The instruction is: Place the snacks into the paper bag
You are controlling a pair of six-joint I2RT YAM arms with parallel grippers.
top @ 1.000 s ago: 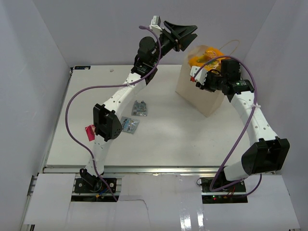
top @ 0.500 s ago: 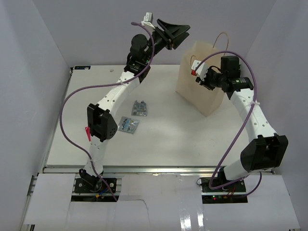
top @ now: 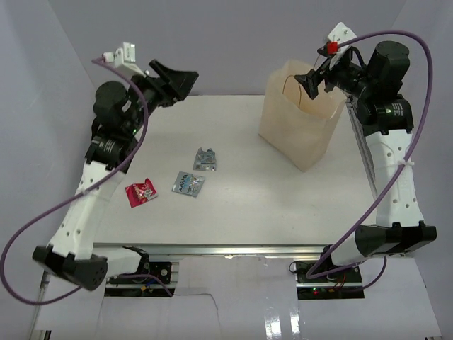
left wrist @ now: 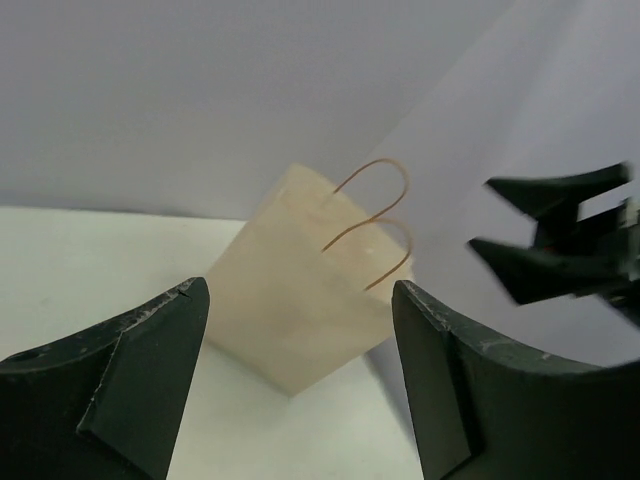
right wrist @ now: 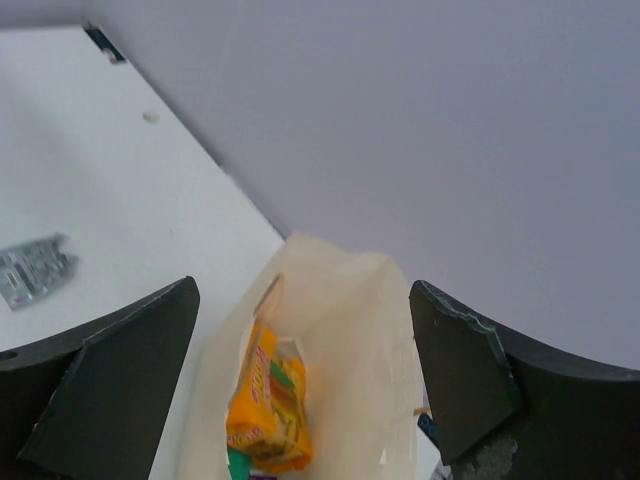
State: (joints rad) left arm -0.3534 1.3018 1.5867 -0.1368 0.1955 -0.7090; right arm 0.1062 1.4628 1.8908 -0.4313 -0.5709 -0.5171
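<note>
We've got left claw point(top: 187, 82) and right claw point(top: 306, 81) both wide open, empty; bag point(top: 294, 131) upright, orange packet point(right wrist: 268, 400) inside.

White table point(top: 283, 191) (pale walls point(top: 226, 35) around)

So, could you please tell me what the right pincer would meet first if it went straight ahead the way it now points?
Probably the far side or rim of the open paper bag: the right pincer points nearly level across the bag's mouth, though depth is unclear.
</note>
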